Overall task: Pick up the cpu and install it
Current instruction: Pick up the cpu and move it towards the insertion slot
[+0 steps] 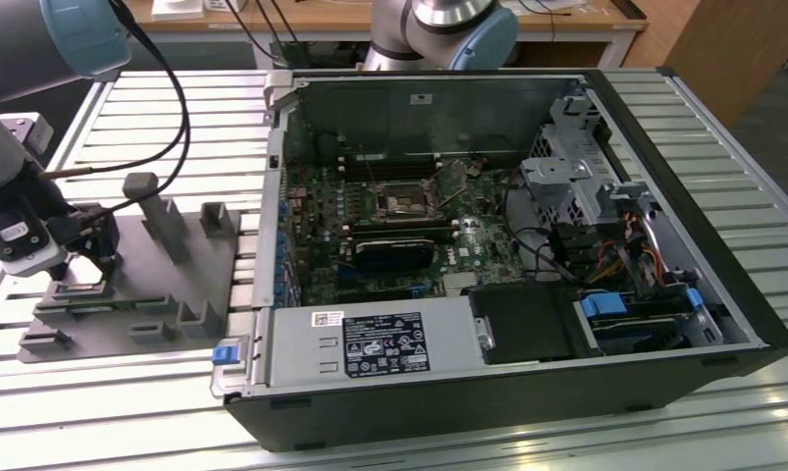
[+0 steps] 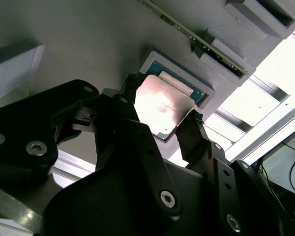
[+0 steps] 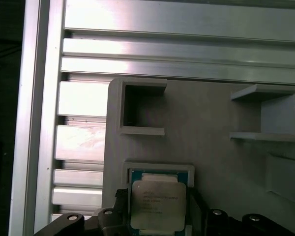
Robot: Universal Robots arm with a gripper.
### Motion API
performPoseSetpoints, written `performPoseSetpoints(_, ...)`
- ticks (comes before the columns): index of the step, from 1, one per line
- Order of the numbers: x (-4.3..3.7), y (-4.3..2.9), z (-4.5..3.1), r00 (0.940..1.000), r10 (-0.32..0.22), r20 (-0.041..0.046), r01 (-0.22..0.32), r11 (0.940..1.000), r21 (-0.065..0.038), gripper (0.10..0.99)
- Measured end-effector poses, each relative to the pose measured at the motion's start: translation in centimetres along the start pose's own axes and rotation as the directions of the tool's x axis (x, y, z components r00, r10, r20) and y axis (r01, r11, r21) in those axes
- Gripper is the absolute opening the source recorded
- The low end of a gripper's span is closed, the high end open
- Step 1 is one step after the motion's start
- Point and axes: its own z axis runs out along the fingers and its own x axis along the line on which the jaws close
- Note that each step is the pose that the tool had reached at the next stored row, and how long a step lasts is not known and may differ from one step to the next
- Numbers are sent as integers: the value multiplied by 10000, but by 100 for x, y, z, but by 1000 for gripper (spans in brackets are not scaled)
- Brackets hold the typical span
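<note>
Gripper (image 2: pixel 162 108) is open around the cpu (image 3: pixel 159 204) at its pocket (image 3: pixel 157 168) in the grey fixture (image 3: pixel 211 157). I'd call this the pick step; clearing the pocket wants a straight lift.

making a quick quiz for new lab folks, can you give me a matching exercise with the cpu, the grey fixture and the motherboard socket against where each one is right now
Things:
1. cpu
2. grey fixture
3. socket

Places:
a. on the motherboard inside the open computer case
b. between the hand's open fingers, in a recess in the fixture
c. on the slatted table, to the exterior view's left of the case

Pairs: 1-b, 2-c, 3-a
</note>
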Motion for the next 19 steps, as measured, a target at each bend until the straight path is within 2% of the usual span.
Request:
performPoseSetpoints(6, 0, 0, 6, 10000, 0, -2, 0, 10000, 1, 600)
performPoseSetpoints(8, 1, 0, 5, 10000, 0, -5, 0, 10000, 2, 584)
performPoseSetpoints(9, 1, 0, 5, 10000, 0, -4, 0, 10000, 2, 533)
performPoseSetpoints(14, 0, 0, 6, 10000, 0, 0, 0, 10000, -1, 533)
performPoseSetpoints(19, 0, 3, -61, 10000, 1, 0, -1, 10000, 0, 533)
